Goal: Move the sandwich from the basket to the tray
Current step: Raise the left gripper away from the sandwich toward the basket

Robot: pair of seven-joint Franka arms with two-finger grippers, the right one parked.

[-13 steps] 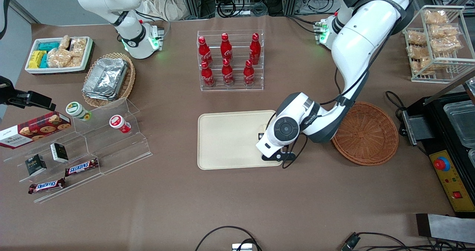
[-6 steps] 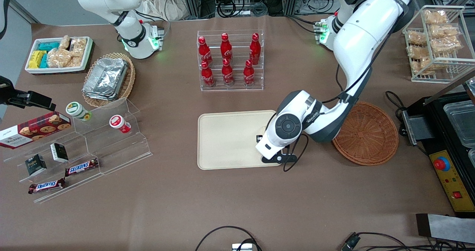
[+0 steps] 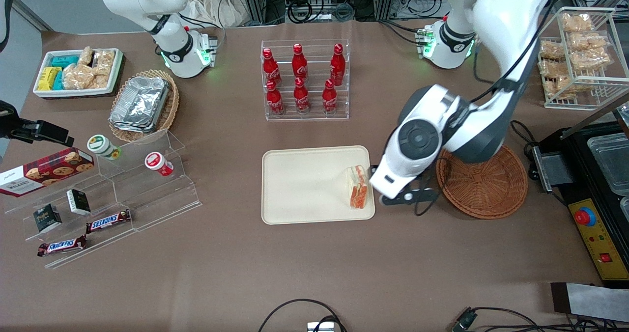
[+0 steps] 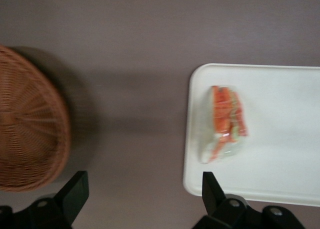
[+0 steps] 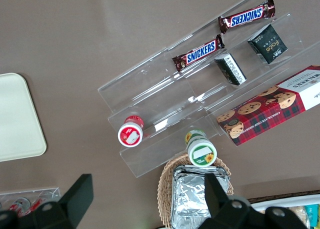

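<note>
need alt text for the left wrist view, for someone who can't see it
A sandwich lies on a cream tray near its edge, filling side up. The open, empty claw hangs above the bare brown table between the tray and a reddish-brown wicker basket, which holds nothing where visible.

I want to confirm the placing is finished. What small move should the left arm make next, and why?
Probably a small further retreat upward, away from the tray. The sandwich already lies on the tray near the edge closest to the basket, which holds nothing visible. The pincer is open, holds nothing, and hangs over bare table between tray and basket, so nothing remains to grasp.
</note>
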